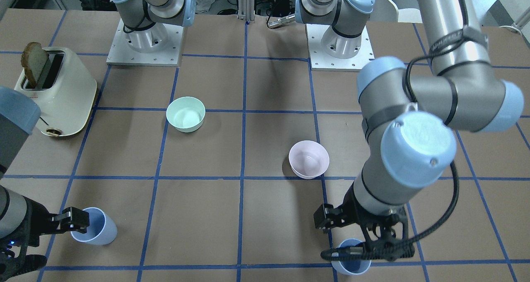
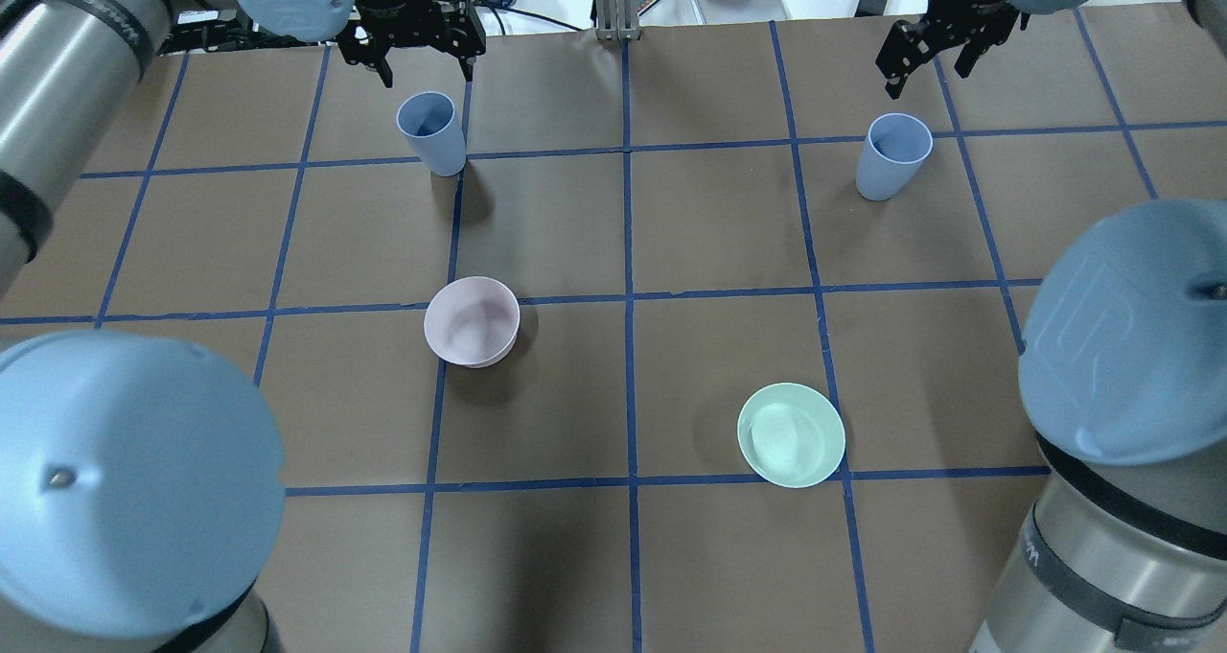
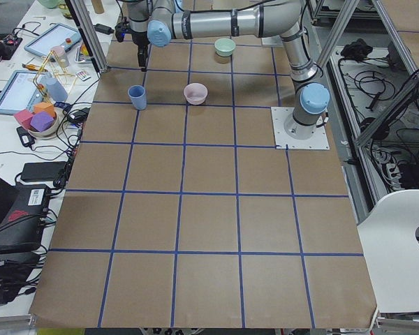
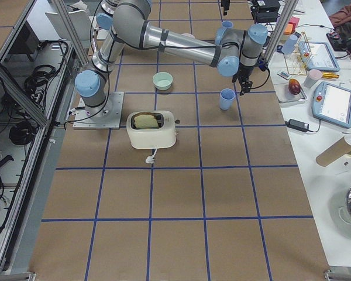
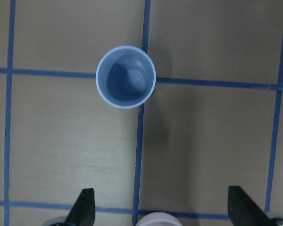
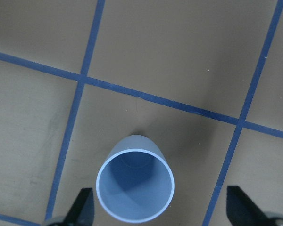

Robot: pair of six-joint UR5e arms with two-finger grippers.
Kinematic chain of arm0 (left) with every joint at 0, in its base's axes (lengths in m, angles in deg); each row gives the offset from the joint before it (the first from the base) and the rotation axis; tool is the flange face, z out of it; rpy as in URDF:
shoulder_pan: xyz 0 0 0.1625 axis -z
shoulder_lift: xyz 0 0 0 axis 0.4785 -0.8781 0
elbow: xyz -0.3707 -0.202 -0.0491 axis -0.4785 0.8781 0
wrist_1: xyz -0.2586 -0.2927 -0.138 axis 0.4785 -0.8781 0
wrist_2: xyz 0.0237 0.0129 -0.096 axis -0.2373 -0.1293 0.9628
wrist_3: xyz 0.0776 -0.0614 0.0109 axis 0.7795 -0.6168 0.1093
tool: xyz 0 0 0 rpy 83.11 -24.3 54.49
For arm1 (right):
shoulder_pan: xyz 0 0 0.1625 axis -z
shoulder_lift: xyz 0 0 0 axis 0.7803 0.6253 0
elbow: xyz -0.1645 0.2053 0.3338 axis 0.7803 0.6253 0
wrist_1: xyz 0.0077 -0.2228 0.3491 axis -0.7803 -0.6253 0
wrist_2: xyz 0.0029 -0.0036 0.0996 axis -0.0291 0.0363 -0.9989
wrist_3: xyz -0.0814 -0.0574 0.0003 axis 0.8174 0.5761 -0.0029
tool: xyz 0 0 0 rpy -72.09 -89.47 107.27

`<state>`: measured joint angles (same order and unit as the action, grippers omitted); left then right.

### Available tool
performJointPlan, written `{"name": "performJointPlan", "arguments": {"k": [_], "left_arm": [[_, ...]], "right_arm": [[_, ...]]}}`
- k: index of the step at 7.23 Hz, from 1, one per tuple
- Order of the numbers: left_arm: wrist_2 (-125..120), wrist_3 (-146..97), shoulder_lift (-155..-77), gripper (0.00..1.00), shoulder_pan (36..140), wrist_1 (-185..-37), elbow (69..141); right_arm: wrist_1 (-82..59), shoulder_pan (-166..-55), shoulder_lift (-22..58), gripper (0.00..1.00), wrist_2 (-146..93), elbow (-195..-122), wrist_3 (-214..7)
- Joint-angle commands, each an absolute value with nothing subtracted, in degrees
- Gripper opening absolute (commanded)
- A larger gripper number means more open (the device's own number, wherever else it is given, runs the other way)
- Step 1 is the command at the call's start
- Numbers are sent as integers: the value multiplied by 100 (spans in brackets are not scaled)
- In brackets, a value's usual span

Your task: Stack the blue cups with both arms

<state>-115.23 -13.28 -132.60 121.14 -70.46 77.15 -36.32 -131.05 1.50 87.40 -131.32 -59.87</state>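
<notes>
Two blue cups stand upright on the brown table, far apart. The left-side cup point(image 2: 431, 133) sits on a blue tape line. My left gripper point(image 2: 428, 70) hovers above and just short of it, open and empty. In the left wrist view this cup point(image 5: 126, 76) lies ahead of the spread fingertips point(image 5: 83, 207). The right-side cup point(image 2: 893, 154) stands below my right gripper point(image 2: 925, 76), which is open and empty. In the right wrist view the cup point(image 6: 134, 184) sits low, close to the left fingertip point(image 6: 83, 207) and not touching it.
A pale pink bowl point(image 2: 472, 321) and a mint-green bowl point(image 2: 791, 434) stand nearer the robot, between the arms. A cream toaster point(image 1: 58, 91) with a slice of bread stands on the robot's right side. Both cups are near the table's far edge.
</notes>
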Motion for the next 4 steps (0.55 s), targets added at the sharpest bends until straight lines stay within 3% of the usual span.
{"name": "performJointPlan", "arguments": {"k": [1, 2, 3, 4], "left_arm": [[-11552, -989, -13898, 100, 12114, -6847, 7479], [-11587, -979, -13987, 100, 12114, -6864, 7487], [-11605, -953, -14040, 84, 12114, -6864, 7531], [-11614, -936, -14067, 46, 12114, -6855, 7549]], "right_arm": [[-3404, -13013, 10, 100, 8752, -13232, -5905], [-3402, -13013, -16, 100, 8769, -13250, -5905], [-3419, -13004, -112, 100, 8796, -13241, -5905], [-3420, -12996, -200, 99, 8796, -13250, -6001]]}}
